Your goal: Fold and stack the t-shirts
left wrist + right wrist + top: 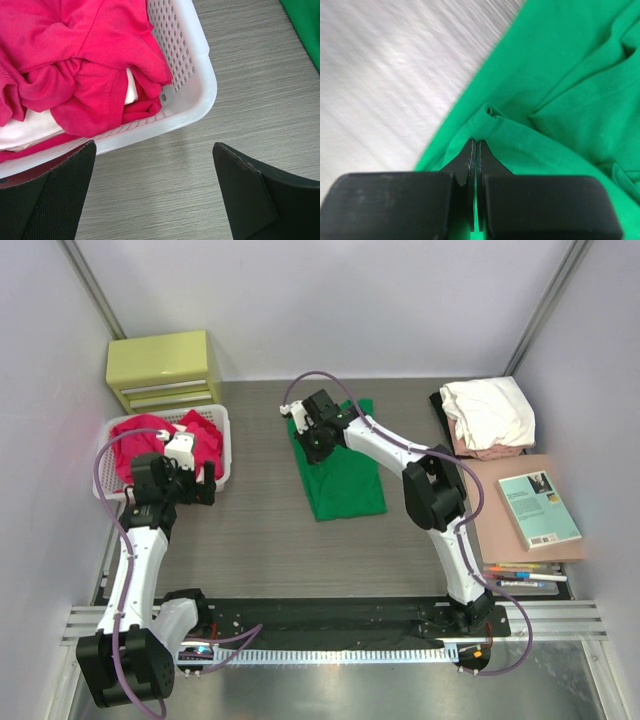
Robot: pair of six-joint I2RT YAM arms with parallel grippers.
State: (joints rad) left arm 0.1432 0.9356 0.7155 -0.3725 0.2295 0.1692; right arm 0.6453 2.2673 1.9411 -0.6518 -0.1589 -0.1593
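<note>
- Right claw (475, 148): fingers together, clamped on a raised edge fold of the bright green cloth t-shirt (345, 480), spread mid-worktop toward the far edge.
- Left claw (152, 155): fingers wide apart, empty, above the grey wood-grain worktop (240, 75), beside a corner of the white slatted plastic basket (200, 90).
- Red cloth t-shirts (75, 50): crumpled inside the basket, near the worktop's left edge.

The surface (250, 540) is viewed from above, with its near edge at 6 o'clock. The left wrist view is pointed obliquely down, close to a corner of the basket (202, 90), which is found at 9 o'clock in the top view. The right wrist view is held very near the green t-shirt (560, 60), which is shown near centre from above and clipped at 1 o'clock in the left wrist view.
</note>
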